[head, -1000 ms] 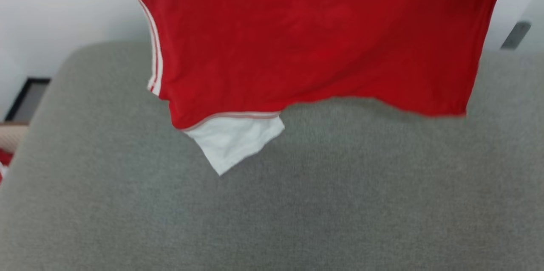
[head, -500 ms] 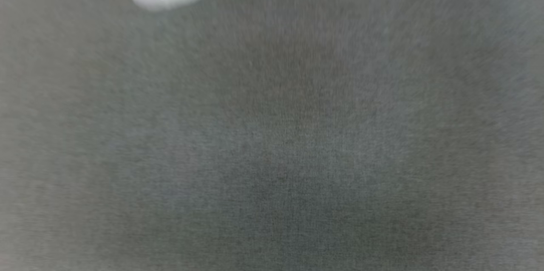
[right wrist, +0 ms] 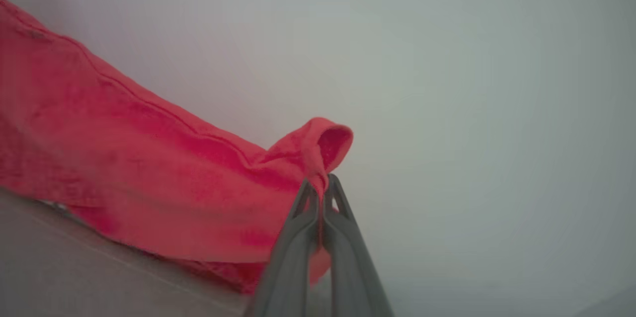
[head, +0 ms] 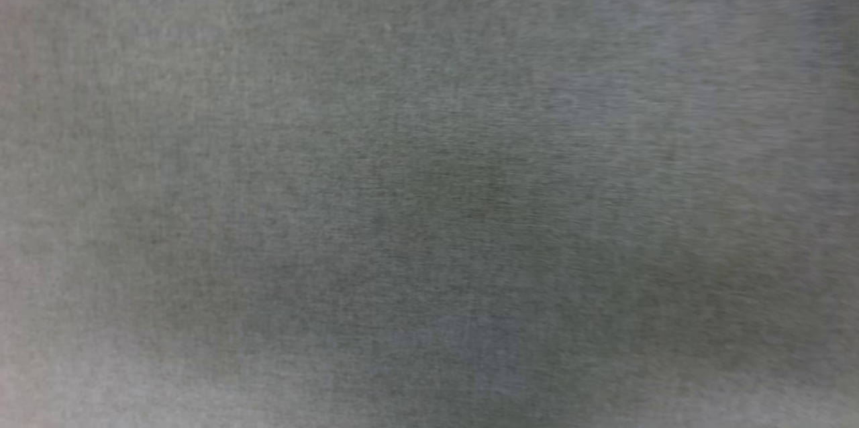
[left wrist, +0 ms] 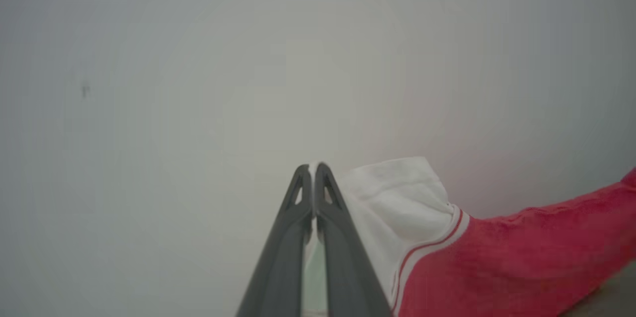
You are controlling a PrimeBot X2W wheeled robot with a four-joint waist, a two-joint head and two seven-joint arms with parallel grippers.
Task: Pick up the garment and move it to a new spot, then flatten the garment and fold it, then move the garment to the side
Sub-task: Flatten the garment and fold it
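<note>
- Right now my right claw (right wrist: 320,183) is pinched shut on a red fold of the garment (right wrist: 149,173). The cloth bunches into a small loop just above the tips.
- My left claw (left wrist: 313,168) is closed too. Pale cloth shows in the slot between its fingers and the white sleeve (left wrist: 397,198) lies against it, so I judge it grips the sleeve edge.
- Past both claws the red body stretches sideways, held in the air between my arms, its lower edge near the grey surface (right wrist: 59,277).
- A second ago my head camera had the garment hanging in front of that surface; now it looks at blurred grey weave. I read that as the camera tipping down, not the garment dropping, since both wrist views show it gripped.
- So the carry is under way. Laying it down, flattening and folding are not yet done.
- Farthest back is a pale wall (left wrist: 198,58).
</note>
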